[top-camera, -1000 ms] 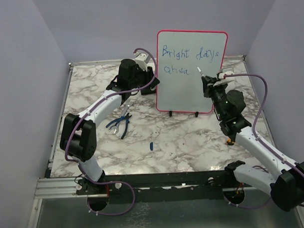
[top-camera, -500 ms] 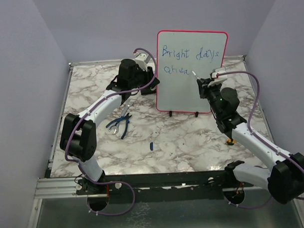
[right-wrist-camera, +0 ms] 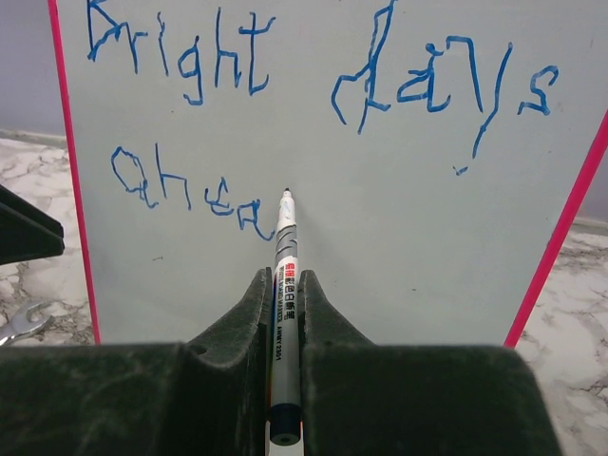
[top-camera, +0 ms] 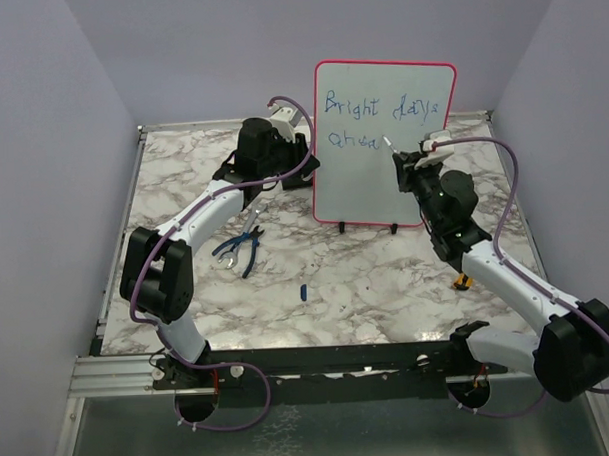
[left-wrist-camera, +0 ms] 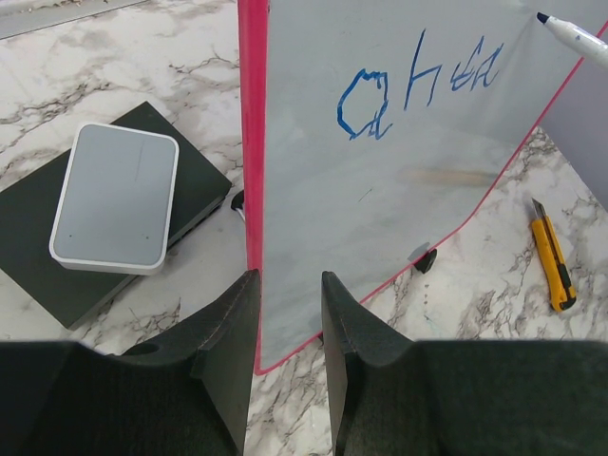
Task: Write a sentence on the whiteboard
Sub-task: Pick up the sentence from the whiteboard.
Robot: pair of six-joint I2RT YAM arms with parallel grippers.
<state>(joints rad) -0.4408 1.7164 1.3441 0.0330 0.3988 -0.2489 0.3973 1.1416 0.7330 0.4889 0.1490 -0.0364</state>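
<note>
The right gripper is clamped narrowly on a whiteboard marker, its tip pointing to 12 o'clock at the whiteboard; whether the tip touches the surface I cannot tell. The tip sits just at 3 o'clock of the last blue letter. The sentence reads "Bright days" above "ahea". The left gripper is part open beside the board's red left edge, holding nothing; the board stands upright at the table's 12 o'clock. An eraser block lies at 9 o'clock of the board; a utility knife at 5 o'clock; pliers and a blue cap lie nearer the arm bases.
</note>
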